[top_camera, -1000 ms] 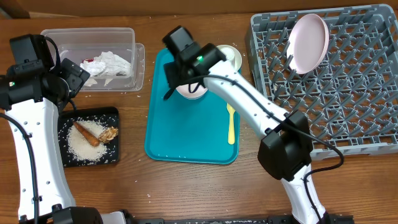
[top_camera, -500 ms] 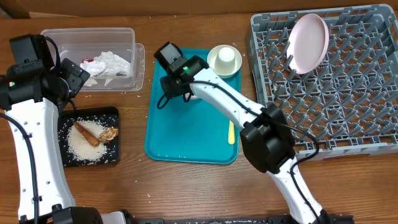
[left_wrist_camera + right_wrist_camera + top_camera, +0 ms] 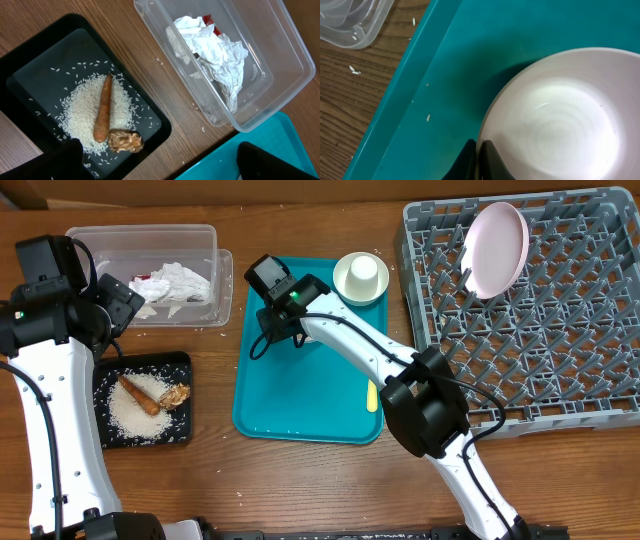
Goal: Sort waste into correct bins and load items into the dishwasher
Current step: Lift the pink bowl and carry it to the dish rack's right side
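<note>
Two hurdles stand on the bowl's (image 3: 555, 115) way to the rack (image 3: 560, 340), seen from above: the cup (image 3: 361, 272) at the teal tray's (image 3: 300, 405) far right corner and the rack's left wall. The right arm (image 3: 350, 345) covers the bowl here. Open rack room lies nearer than the standing plate (image 3: 497, 246).

From the left wrist, the left pincer (image 3: 160, 150) hangs empty, fingers wide apart, between black tray (image 3: 35, 70) and tub (image 3: 280, 60), well clear.

From the right wrist, the right pincer (image 3: 480, 159) is clamped on the bowl's left rim, near the teal tray's left lip. Best lift straight up, then swing right, bowl kept level.
</note>
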Action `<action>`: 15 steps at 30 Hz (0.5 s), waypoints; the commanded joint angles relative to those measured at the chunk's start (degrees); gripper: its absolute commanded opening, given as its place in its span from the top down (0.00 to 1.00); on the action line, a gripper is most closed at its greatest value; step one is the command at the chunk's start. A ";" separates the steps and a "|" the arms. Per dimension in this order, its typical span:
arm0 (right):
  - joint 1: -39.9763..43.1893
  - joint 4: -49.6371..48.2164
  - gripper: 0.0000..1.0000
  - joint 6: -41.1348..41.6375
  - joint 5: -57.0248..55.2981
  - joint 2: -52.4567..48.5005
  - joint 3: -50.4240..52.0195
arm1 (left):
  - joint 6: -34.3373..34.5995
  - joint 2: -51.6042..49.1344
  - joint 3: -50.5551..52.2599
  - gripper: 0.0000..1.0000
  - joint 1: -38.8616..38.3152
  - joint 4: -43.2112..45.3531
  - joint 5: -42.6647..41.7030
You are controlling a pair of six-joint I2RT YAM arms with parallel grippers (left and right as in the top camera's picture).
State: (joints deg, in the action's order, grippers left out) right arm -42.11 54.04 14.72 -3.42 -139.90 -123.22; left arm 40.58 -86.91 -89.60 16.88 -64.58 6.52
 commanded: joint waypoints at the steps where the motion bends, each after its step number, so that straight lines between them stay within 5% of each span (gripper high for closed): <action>1: -0.31 0.72 0.96 0.26 0.48 2.27 -0.68 | 1.03 -0.24 -0.13 0.00 -0.02 0.09 0.96; 8: 1.73 7.32 0.96 1.79 0.48 12.11 -3.87 | 1.03 -0.24 -0.13 0.00 -0.02 0.09 0.96; 15: 13.94 15.43 0.96 5.38 1.25 26.25 -4.42 | 1.03 -0.24 -0.13 0.00 -0.02 0.09 0.94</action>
State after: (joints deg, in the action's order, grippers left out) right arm -35.75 67.26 17.21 -2.04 -122.91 -124.92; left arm 40.58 -86.91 -89.60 16.88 -64.58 6.52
